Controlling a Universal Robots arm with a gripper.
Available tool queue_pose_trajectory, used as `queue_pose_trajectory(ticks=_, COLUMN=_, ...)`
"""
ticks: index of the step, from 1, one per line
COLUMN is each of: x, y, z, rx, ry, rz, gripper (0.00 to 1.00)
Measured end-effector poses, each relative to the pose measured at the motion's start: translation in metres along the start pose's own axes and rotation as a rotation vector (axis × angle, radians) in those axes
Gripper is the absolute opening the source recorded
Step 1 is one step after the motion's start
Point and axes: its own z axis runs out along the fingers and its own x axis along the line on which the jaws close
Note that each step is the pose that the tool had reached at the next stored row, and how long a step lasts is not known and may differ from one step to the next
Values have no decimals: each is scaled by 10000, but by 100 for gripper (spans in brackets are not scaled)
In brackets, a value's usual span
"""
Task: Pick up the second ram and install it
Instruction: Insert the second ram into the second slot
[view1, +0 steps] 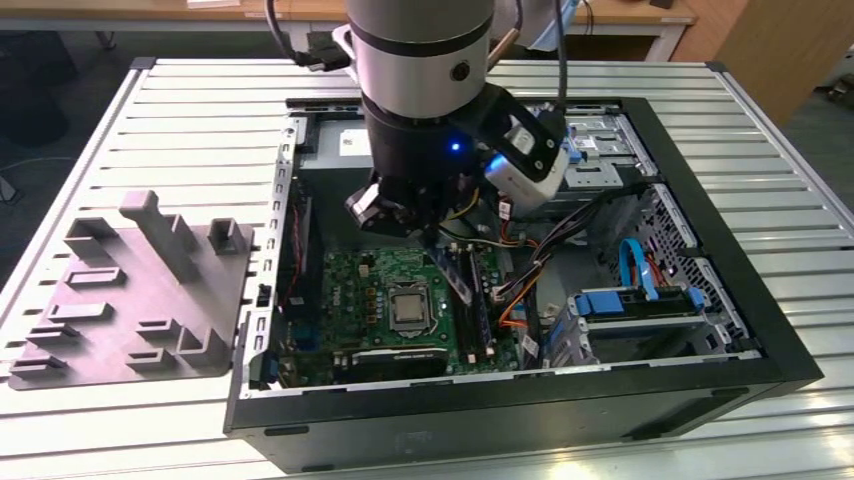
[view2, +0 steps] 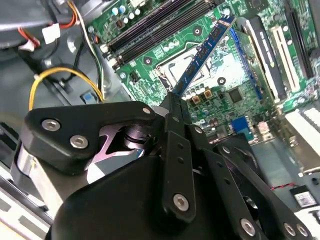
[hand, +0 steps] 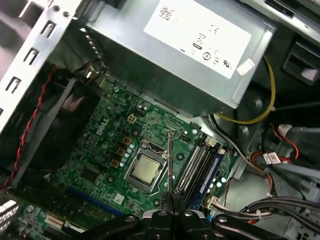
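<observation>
Item: open computer case (view1: 785, 352) lying on a slatted metal table (view1: 200, 100), green motherboard (view1: 360, 290) exposed inside

Gripper (view2: 174, 97): black, at the end of the arm, poised over the motherboard; its fingers (view2: 176, 112) are pinched tight on one end of the second ram (view2: 202, 52). Seen also in the exterior view (view1: 430, 232) and the first wrist view (hand: 170, 197)

Second ram: slim dark stick with a blue edge, held off the motherboard and tilted, free end reaching out over the board. In the first wrist view it shows edge-on as a thin line (hand: 170, 155), between the processor socket (hand: 142, 170) and the long memory slots (hand: 197, 165). In the exterior view (view1: 451, 268) it hangs below the gripper, above the slots; whether it touches them cannot be told

Other contents: grey power supply box (hand: 200, 55) just beyond the motherboard's edge; bundled cables (view1: 527, 270) beside the motherboard; grey moulded fixture (view1: 134, 290) outside the case, on the side away from the cables
</observation>
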Motion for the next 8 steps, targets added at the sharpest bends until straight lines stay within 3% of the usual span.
queue_pose_trajectory(ticks=6, x=1, y=0, z=6, rx=113, ry=-56, rz=1089, gripper=11)
queue_pose_trajectory(ticks=8, x=1, y=0, z=9, rx=171, ry=-84, rz=1642, gripper=11)
